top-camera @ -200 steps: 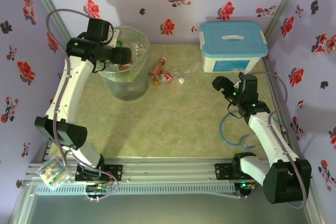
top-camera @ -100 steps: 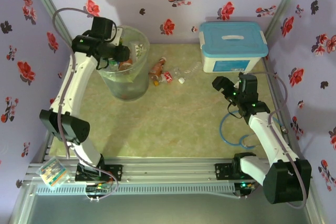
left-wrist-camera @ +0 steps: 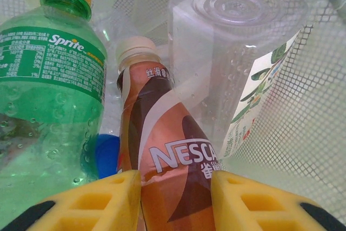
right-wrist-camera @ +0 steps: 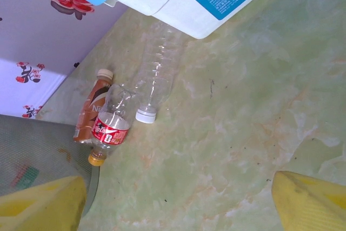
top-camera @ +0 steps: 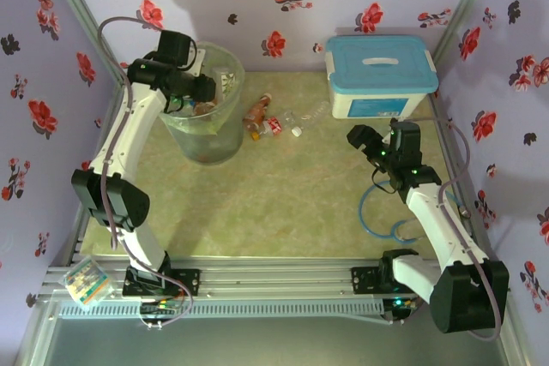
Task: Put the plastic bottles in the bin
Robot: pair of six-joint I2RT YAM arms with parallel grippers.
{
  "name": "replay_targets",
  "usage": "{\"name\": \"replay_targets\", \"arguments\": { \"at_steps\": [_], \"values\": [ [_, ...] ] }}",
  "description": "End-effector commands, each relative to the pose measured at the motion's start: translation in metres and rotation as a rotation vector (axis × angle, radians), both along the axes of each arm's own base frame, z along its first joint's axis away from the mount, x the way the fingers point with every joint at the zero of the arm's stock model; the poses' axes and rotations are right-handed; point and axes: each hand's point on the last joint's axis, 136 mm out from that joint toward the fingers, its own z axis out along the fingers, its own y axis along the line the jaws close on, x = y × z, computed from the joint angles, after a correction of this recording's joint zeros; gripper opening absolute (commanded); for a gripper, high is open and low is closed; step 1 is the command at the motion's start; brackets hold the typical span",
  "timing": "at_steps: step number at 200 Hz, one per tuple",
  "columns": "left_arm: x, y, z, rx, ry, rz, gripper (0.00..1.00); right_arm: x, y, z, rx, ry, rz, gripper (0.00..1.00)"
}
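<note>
The left gripper (top-camera: 204,87) hangs inside the rim of the round translucent grey-green bin (top-camera: 211,141) at the upper left of the top view. In the left wrist view its yellow fingers (left-wrist-camera: 92,201) are parted above a brown Nescafé plastic bottle (left-wrist-camera: 167,150). To the left of that bottle is a green Sprite bottle (left-wrist-camera: 48,96), and to the right a clear bottle with a leaf label (left-wrist-camera: 227,52) by the meshed wall.

Three bottles lie close together on the green table (top-camera: 283,203) between the bin and the white box with a light-blue lid (top-camera: 377,75): an orange-brown one (right-wrist-camera: 92,106), a crumpled clear one with a red label (right-wrist-camera: 111,128) and a clear bare one (right-wrist-camera: 154,79) by the box's edge.

The right gripper (top-camera: 356,137) hovers at centre right, jaws spread wide and holding nothing, with bare table toward the bottles.
</note>
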Motion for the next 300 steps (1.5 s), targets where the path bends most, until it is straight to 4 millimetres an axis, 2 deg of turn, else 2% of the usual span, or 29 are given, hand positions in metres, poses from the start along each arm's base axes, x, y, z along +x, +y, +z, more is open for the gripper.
{"name": "replay_targets", "arguments": {
  "at_steps": [1, 37, 77, 97, 108, 142, 162, 183, 208, 248, 272, 300],
  "values": [
    [-0.004, 0.002, 0.017, -0.003, -0.015, -0.009, 0.45, 0.004, 0.002, 0.011, -0.015, -0.036, -0.027, 0.88],
    [-0.014, 0.004, 0.048, -0.017, -0.081, -0.017, 0.64, 0.014, 0.028, 0.012, -0.064, -0.037, -0.021, 0.83],
    [-0.037, -0.001, 0.067, -0.032, -0.135, -0.043, 0.73, 0.042, 0.057, 0.000, -0.065, -0.012, -0.031, 0.78],
    [-0.053, -0.003, 0.068, -0.015, -0.151, -0.046, 0.77, 0.057, 0.071, -0.001, -0.110, -0.027, -0.038, 0.76],
    [-0.063, -0.008, 0.069, -0.018, -0.166, -0.052, 0.79, 0.067, 0.078, -0.009, -0.129, -0.012, -0.041, 0.75],
    [-0.091, -0.021, 0.063, -0.031, -0.189, -0.071, 0.83, 0.096, 0.095, -0.038, -0.148, 0.015, -0.080, 0.72],
    [-0.109, -0.029, 0.059, -0.041, -0.209, -0.088, 0.83, 0.111, 0.108, -0.043, -0.172, -0.013, -0.109, 0.67],
    [-0.119, -0.042, 0.053, -0.070, -0.226, -0.106, 0.83, 0.127, 0.113, -0.054, -0.205, -0.011, -0.152, 0.65],
    [-0.126, -0.048, 0.034, -0.093, -0.211, -0.099, 0.85, 0.146, 0.118, -0.065, -0.223, -0.007, -0.183, 0.67],
    [-0.135, -0.060, -0.001, -0.136, -0.154, -0.126, 0.84, 0.163, 0.119, -0.085, -0.297, 0.039, -0.210, 0.76],
    [-0.139, -0.059, -0.008, -0.153, -0.157, -0.127, 0.84, 0.172, 0.122, -0.099, -0.328, 0.073, -0.218, 0.78],
    [-0.144, -0.057, -0.005, -0.171, -0.179, -0.126, 0.83, 0.178, 0.119, -0.116, -0.381, 0.105, -0.238, 0.78]
  ]
}}
